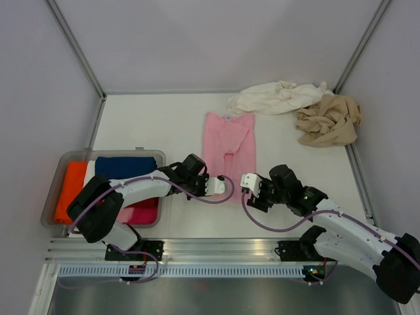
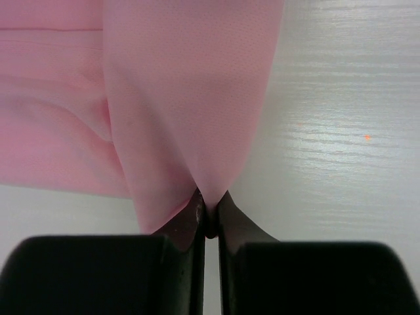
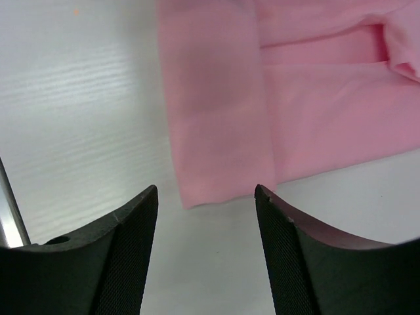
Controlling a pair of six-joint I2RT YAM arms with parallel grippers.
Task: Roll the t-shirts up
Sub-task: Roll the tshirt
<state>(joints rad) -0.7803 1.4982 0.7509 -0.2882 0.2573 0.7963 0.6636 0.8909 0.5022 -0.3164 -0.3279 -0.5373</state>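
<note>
Left wrist view: the left gripper [image 2: 210, 213] is pinched tight on a fold at the near hem of the pink t-shirt [image 2: 190, 98]. The right gripper [image 3: 207, 197] stands wide, with the shirt's other hem corner just ahead of its fingers, seemingly untouched. The pink t-shirt lies lengthwise in the middle of the table [image 1: 151, 125]. The cream t-shirt [image 1: 279, 97] and tan t-shirt [image 1: 328, 120] sit crumpled at the far right corner.
</note>
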